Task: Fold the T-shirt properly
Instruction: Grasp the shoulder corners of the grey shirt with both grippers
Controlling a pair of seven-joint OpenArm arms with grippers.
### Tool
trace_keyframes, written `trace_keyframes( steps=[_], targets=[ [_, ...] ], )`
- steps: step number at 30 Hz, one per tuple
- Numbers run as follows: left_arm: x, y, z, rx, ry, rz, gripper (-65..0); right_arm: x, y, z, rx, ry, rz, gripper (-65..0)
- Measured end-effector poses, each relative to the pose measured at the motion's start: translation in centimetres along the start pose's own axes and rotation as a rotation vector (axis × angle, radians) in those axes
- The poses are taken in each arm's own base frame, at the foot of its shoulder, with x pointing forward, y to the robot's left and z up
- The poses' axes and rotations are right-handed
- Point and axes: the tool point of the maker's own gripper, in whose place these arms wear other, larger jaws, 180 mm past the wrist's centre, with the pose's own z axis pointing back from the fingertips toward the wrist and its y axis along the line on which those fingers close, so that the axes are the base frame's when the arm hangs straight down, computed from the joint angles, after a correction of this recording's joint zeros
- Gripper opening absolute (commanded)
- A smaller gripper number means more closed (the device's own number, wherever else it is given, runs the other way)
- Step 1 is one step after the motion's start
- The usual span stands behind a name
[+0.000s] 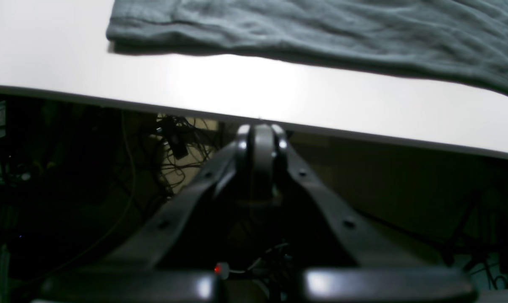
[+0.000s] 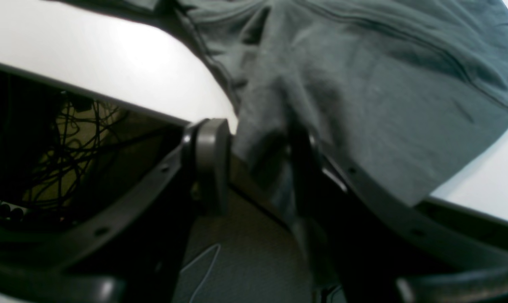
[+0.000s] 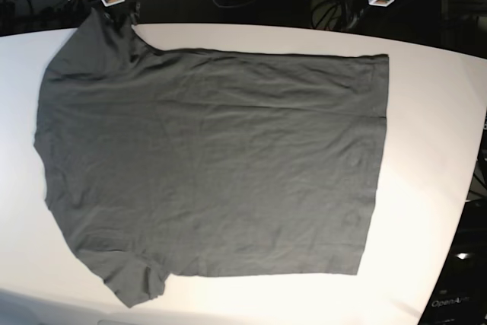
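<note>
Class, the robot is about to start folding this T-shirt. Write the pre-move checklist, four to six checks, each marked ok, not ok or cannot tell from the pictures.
1. T-shirt spread flat on the table, only light wrinkles: ok.
2. Right gripper has cloth between its jaws at the sleeve by the table edge: ok.
3. Left gripper holds the hem corner: not ok; its jaws are shut on nothing, at the table edge, apart from the shirt.
4. Whole shirt lies on the table: not ok; the sleeve at the right gripper hangs past the edge.
5. Near sleeve lies smooth: not ok, bunched.
6. Firmness of the right grip: cannot tell.
</note>
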Motion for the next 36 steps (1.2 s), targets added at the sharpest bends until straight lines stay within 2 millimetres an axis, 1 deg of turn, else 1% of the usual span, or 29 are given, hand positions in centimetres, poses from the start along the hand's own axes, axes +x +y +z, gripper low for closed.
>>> trace_keyframes(
  steps=[2, 3, 4, 7, 8, 18, 21, 23, 25, 26, 27, 30, 33, 35, 36],
  targets=[
    [0.0, 0.0, 0.0, 0.000, -0.001, 0.000, -64.3, 0.0, 0.0, 0.0, 0.001, 0.000, 0.000, -42.4],
    [0.0, 0.0, 0.0, 0.000, 0.000, 0.000, -64.3, 0.0, 0.0, 0.0, 0.001, 0.000, 0.000, -45.1],
    [0.0, 0.0, 0.0, 0.000, 0.000, 0.000, -64.3, 0.0, 0.0, 0.0, 0.001, -0.002, 0.000, -48.6],
    [0.0, 0.0, 0.0, 0.000, 0.000, 0.000, -64.3, 0.1, 0.1, 0.0, 0.005, -0.008, -0.003, -62.5],
    [0.0, 0.0, 0.0, 0.000, 0.000, 0.000, -64.3, 0.1, 0.1, 0.0, 0.003, -0.008, -0.002, -65.0],
    [0.3, -0.1, -0.1, -0.002, -0.006, -0.002, -64.3, 0.1, 0.0, 0.0, 0.002, -0.007, -0.004, -64.6],
    [1.7, -0.5, -0.1, -0.009, -0.041, -0.011, -64.3, 0.1, 0.0, -0.1, 0.001, -0.002, -0.004, -64.6],
    [3.3, -1.1, -0.4, 0.003, -0.091, 0.007, -64.3, 0.1, -0.1, -0.3, -0.001, -0.002, -0.004, -64.6],
    [5.1, -1.0, -0.2, 0.024, -0.142, 0.011, -64.3, 0.1, -0.1, -0.3, 0.001, -0.001, -0.002, -64.6],
    [5.9, -0.7, -0.1, 0.039, -0.161, 0.006, -64.3, 0.1, -0.1, -0.3, 0.002, -0.002, 0.001, -64.6],
    [6.2, -0.3, -0.1, 0.054, -0.154, 0.004, -64.3, 0.2, -0.2, -0.3, 0.007, -0.005, 0.006, -64.6],
    [5.9, 0.5, -0.4, 0.075, -0.050, -0.025, -64.3, 0.1, -0.3, -0.2, 0.009, -0.006, 0.007, -64.6],
    [6.7, 1.2, -1.8, 0.088, 0.000, -0.045, -64.3, 0.1, -0.3, -0.3, 0.008, -0.002, 0.008, -64.6],
    [7.1, 2.4, -2.4, 0.117, 0.034, -0.056, -64.3, 0.1, -0.3, -0.3, 0.008, -0.002, 0.008, -64.6],
    [7.0, 3.0, -2.6, 0.133, 0.063, -0.060, -64.3, 0.1, -0.3, -0.3, 0.007, -0.002, 0.008, -64.6]
  ],
)
